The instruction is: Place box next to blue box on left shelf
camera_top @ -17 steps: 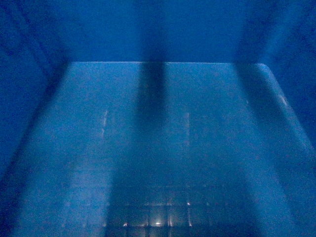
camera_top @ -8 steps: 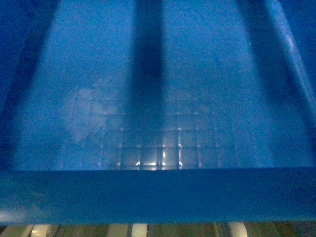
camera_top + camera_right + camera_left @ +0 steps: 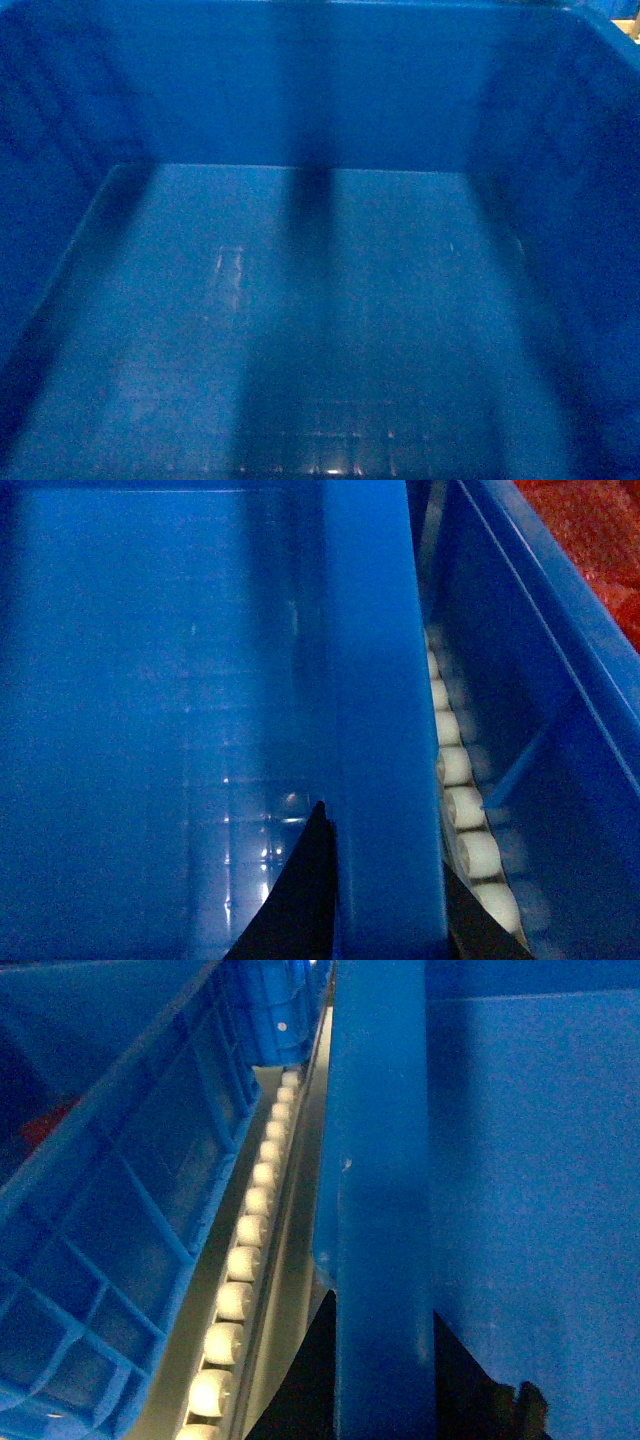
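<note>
Straddling the crate's rim, the left gripper point(image 3: 385, 1380) has one dark finger point(image 3: 300, 1380) outside the wall and one inside, so it's clamped on the left wall of the blue crate point(image 3: 520, 1210). Same deal on the other side: the right gripper point(image 3: 385, 900) pinches the right wall, one dark finger point(image 3: 295, 900) inside the crate and the other just peeking out on the outer side.

No labels, brand marks or writing readable anywhere, it's all just blue plastic.

From the head view the crate fills the whole shot, you look straight into it: glossy floor point(image 3: 320, 330) with a faint grid showing near the bottom edge, far wall point(image 3: 320, 90) up top, dark vertical shadow bands running across both.

Beside the crate's left wall runs a track of white rollers point(image 3: 240, 1260) on a metal rail, and right past that sits a neighbouring ribbed blue crate point(image 3: 110, 1210). On the right side there's another roller track point(image 3: 460, 800) just beside the held wall, then another blue bin point(image 3: 540, 680), with something red point(image 3: 590, 530) beyond it.
</note>
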You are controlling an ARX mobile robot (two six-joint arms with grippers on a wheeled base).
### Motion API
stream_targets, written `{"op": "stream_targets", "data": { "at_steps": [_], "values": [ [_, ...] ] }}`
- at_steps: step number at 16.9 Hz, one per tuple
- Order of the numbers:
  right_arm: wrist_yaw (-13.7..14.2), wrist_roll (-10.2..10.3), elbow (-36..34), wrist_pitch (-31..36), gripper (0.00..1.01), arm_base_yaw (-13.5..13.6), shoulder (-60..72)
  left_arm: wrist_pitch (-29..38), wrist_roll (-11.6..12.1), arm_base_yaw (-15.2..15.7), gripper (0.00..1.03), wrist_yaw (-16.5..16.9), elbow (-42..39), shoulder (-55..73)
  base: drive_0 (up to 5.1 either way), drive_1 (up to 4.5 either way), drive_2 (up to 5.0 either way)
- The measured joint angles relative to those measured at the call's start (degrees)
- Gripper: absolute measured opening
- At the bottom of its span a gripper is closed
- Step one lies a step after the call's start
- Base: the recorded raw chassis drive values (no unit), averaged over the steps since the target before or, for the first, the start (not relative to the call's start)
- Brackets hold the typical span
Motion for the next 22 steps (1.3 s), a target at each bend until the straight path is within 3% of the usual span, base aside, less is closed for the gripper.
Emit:
{"op": "stream_targets", "data": {
  "at_steps": [2, 3, 4, 6, 8, 11, 12, 13, 14, 15, 16, 17, 18, 19, 20, 21, 22],
  "values": [
    [-2.2, 1.7, 0.0, -3.9, 0.11, -0.7, 0.5, -3.5, -1.6, -1.1, 0.10, -0.1, 0.3, 2.1, 0.0, 0.00, 0.0],
    [-4.9, 1.8, 0.5, -4.5, 0.10, -1.1, 0.8, -6.7, -3.5, -1.0, 0.11, -0.3, 0.6, 3.6, 0.0, 0.00, 0.0],
    [-7.4, 2.6, 0.5, -4.2, 0.09, -1.8, 0.9, -7.5, -4.0, -0.5, 0.11, -0.4, 0.8, 4.0, 0.0, 0.00, 0.0],
    [-9.4, 5.5, -1.1, -4.0, 0.09, -1.9, 0.9, -7.3, -3.1, 0.5, 0.11, -0.4, 1.4, 4.1, 0.0, 0.00, 0.0],
    [-9.6, 7.6, -1.8, -4.3, 0.09, -1.6, 1.3, -6.7, -1.2, 0.9, 0.11, 0.2, 1.4, 5.8, 0.0, 0.00, 0.0],
    [-8.4, 8.1, -1.2, -4.1, 0.09, -0.9, 1.9, -4.3, -0.5, 2.3, 0.11, 1.5, 1.6, 7.8, 0.0, 0.00, 0.0],
    [-8.1, 9.8, -1.5, -2.7, 0.17, -0.6, 1.4, -4.0, -1.7, 1.9, 0.14, 1.4, 1.5, 7.8, 0.0, 0.00, 0.0],
    [-6.9, 10.9, -2.0, -0.6, 0.27, 0.5, 0.1, -2.1, -1.8, 0.7, 0.25, -3.3, 1.3, 7.8, 0.0, 0.00, 0.0],
    [-5.5, 11.2, -2.7, 4.4, 0.38, 1.4, -2.9, -0.1, -2.5, 0.8, 0.35, -5.4, 1.3, 7.1, 0.0, 0.00, 0.0],
    [-1.8, 10.2, -2.6, 11.3, 0.54, 1.7, -6.7, 3.6, -3.9, 1.0, 0.52, -7.7, 1.6, 3.5, 0.0, 0.00, 0.0],
    [0.2, 8.4, -2.6, 14.1, 0.69, 2.5, -8.1, 6.3, -4.7, 0.5, 0.68, -8.6, 2.1, 0.6, 0.0, 0.00, 0.0],
    [1.8, 6.1, -2.7, 16.9, 0.84, 3.1, -8.5, 7.5, -4.9, -0.5, 0.82, -8.2, 2.1, -0.9, 0.0, 0.00, 0.0],
    [5.5, 3.0, -2.8, 16.0, 1.00, 3.2, -9.2, 9.7, -4.7, -1.1, 0.99, -8.3, 1.8, -2.3, 0.0, 0.00, 0.0],
    [9.6, -0.7, -3.8, 15.8, 0.97, 3.1, -9.2, 9.6, -4.7, -1.0, 0.98, -8.7, 1.6, -3.2, 0.0, 0.00, 0.0],
    [9.0, -3.3, -5.6, 20.0, 0.96, 2.9, -9.1, 9.6, -4.7, -1.0, 0.98, -8.7, 1.6, -3.2, 0.0, 0.00, 0.0],
    [0.0, -11.9, -12.7, 35.0, 0.80, -0.5, -12.1, 19.6, -3.0, 2.1, 0.87, 1.1, -2.5, -4.0, 0.0, 0.00, 0.0],
    [-4.0, -17.0, -17.3, 39.4, 0.65, -4.5, -16.3, 24.2, -2.1, 4.2, 0.72, 9.6, -7.0, -6.7, 0.0, 0.00, 0.0]
  ]
}}
